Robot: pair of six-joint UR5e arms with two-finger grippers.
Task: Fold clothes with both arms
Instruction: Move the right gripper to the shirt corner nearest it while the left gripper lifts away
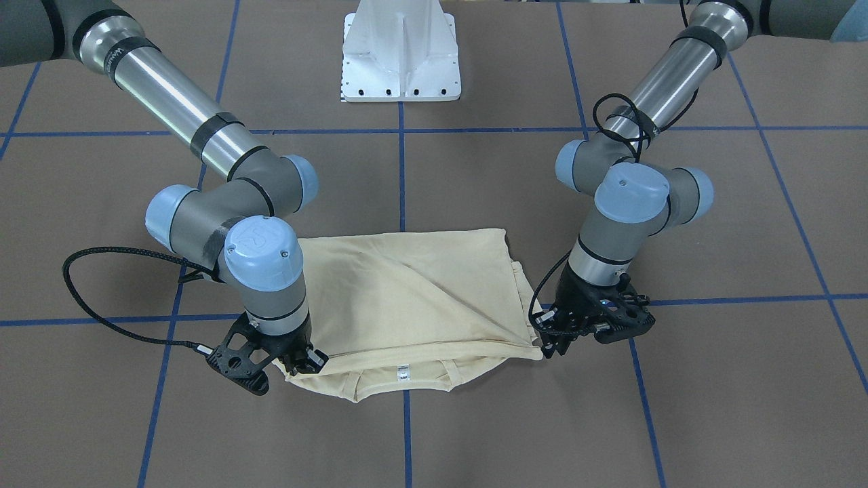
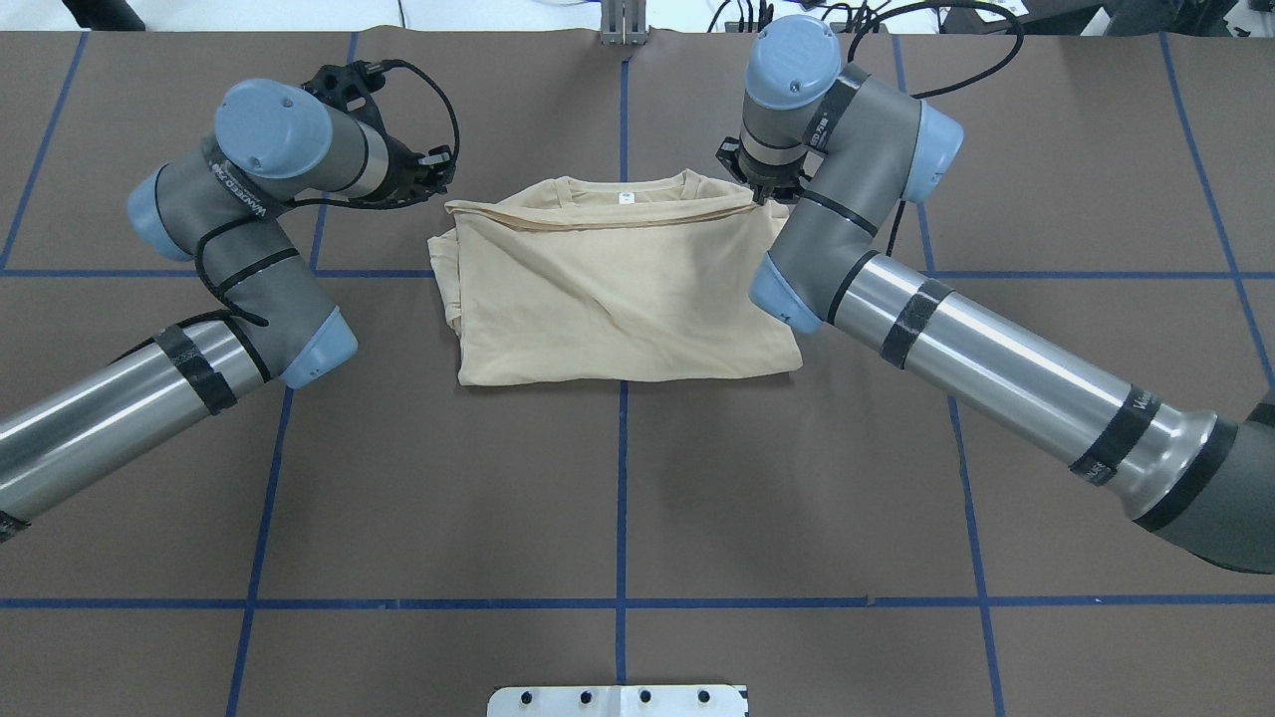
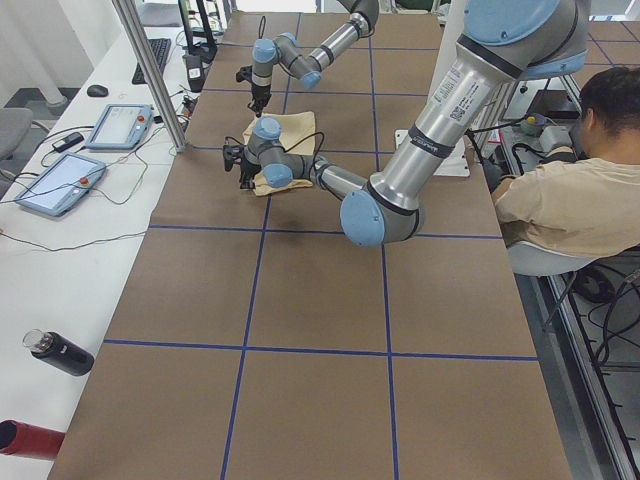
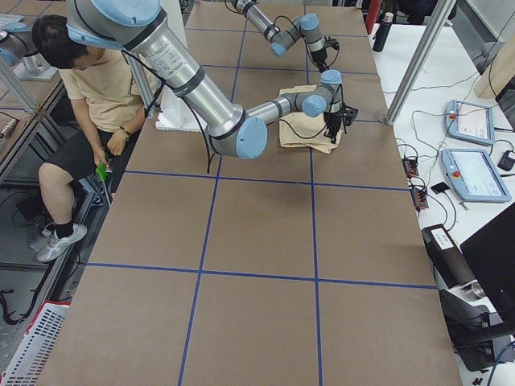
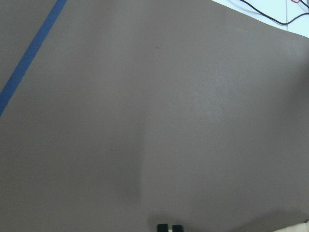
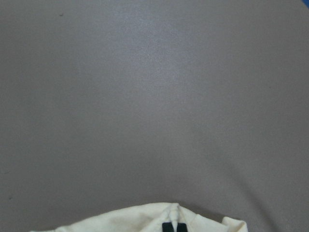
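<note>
The cream-yellow shirt (image 1: 420, 291) (image 2: 618, 289) lies folded into a rough rectangle on the brown table, its collar and white neck label (image 1: 402, 371) (image 2: 626, 197) showing at the edge far from the robot's base. My right gripper (image 1: 306, 362) (image 2: 762, 189) is shut on the folded layer's corner beside the collar; in the right wrist view cloth (image 6: 145, 220) bunches around its tips (image 6: 174, 227). My left gripper (image 1: 550, 342) (image 2: 438, 171) is at the opposite corner, starting to let go of it. Its tips (image 5: 170, 227) are slightly apart.
The white pedestal base (image 1: 401, 61) (image 2: 618, 700) stands at the robot's side of the table. Blue tape lines (image 2: 623, 448) grid the brown surface. A seated person (image 3: 570, 190) (image 4: 88, 88) is beside the table. Tablets (image 3: 60, 180) and a bottle (image 3: 60, 352) lie on a side bench.
</note>
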